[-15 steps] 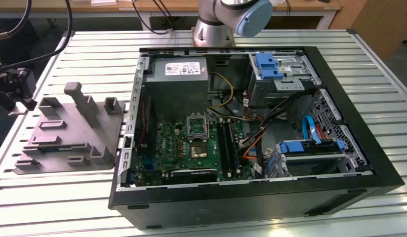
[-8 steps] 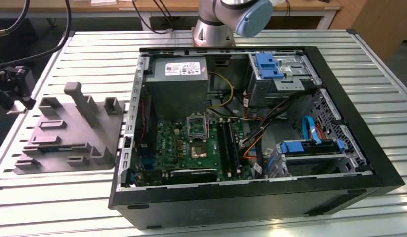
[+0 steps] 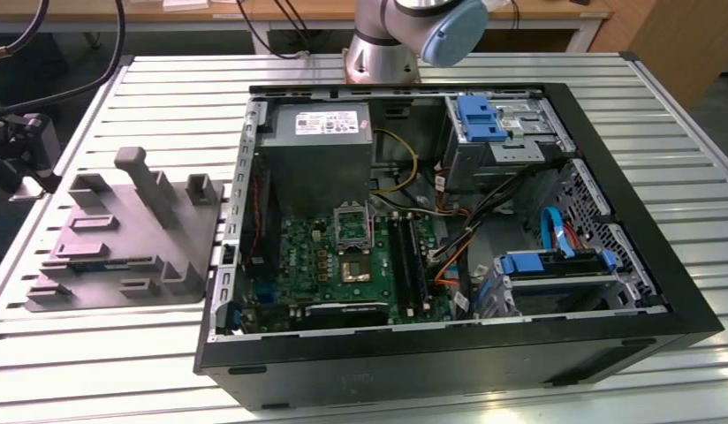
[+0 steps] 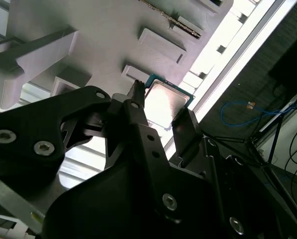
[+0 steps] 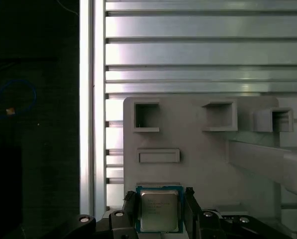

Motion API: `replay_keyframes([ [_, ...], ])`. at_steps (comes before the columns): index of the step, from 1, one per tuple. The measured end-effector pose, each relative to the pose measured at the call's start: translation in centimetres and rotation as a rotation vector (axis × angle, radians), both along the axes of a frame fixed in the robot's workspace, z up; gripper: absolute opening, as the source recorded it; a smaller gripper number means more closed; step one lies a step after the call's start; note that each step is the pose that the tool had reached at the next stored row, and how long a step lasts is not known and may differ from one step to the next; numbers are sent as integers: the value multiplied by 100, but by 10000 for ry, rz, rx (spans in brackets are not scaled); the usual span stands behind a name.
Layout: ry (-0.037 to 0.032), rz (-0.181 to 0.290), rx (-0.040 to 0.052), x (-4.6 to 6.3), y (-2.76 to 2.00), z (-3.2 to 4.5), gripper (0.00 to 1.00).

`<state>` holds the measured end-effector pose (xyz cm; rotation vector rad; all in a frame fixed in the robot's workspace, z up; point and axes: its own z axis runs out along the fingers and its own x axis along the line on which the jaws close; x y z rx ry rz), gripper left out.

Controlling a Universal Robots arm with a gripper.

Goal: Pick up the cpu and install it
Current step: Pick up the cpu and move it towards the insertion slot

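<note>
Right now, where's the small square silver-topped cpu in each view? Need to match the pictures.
Exterior view: go by the grey moulded plastic tray, on the exterior view's left of the open black computer case.
First wrist view: the small square silver-topped cpu is held in the gripper, with the tray behind it.
Second wrist view: the cpu, glaring bright, is clamped in the gripper, tray beyond.
Shared landmark: the tray.

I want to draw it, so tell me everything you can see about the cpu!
The cpu is a small flat square chip with a pale silvery metal top, faint print and a thin green-blue edge. The pincer grips it by two opposite sides, top facing the wrist cameras, with the grey tray behind it.
</note>
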<state>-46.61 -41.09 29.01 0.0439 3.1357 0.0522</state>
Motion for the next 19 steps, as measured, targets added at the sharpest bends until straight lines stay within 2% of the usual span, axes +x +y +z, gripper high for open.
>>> replay_keyframes([
  [19, 0, 0, -11, 0, 0, 117, 47],
])
